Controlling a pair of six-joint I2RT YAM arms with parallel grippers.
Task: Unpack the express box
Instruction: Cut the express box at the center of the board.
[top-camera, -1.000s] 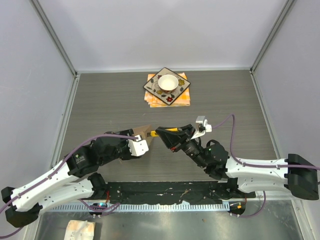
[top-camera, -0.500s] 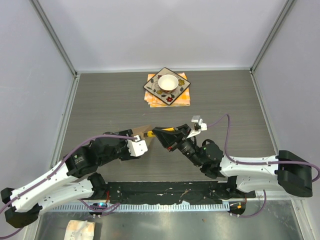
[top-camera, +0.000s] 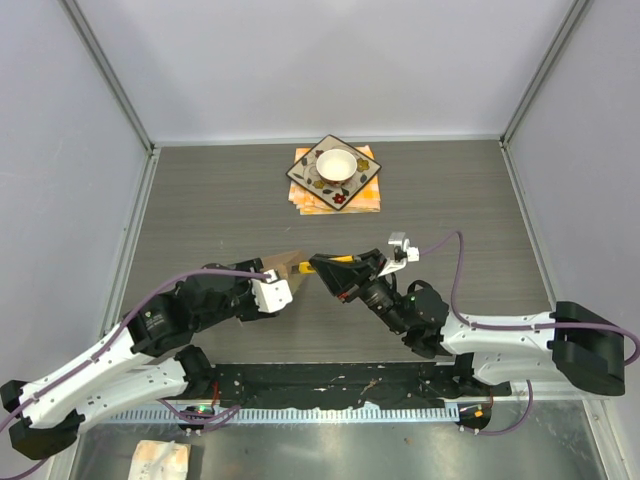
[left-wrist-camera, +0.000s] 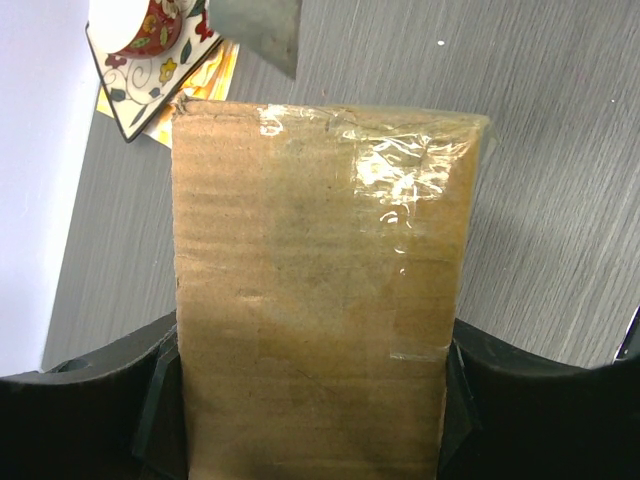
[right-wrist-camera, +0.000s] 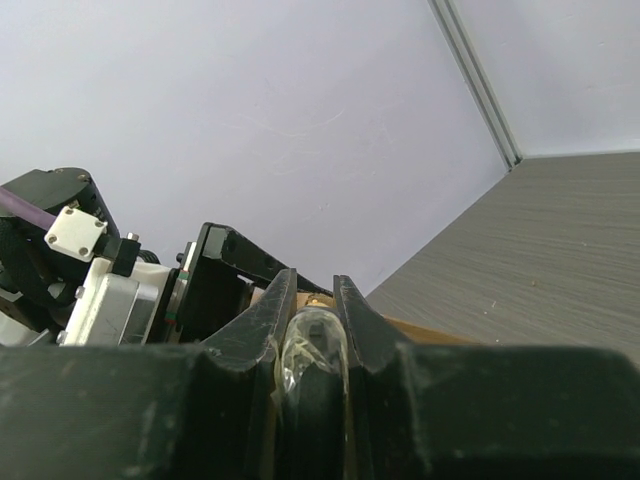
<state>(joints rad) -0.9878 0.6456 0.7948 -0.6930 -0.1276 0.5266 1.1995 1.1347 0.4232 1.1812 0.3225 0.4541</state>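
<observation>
Left hand clamps the express box; right hand pinches a yellow object.

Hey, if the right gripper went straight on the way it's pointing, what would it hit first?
The express box, held by the left gripper. The right gripper, shut on a yellow object, points at its end from very close; exact depth is unclear.
</observation>
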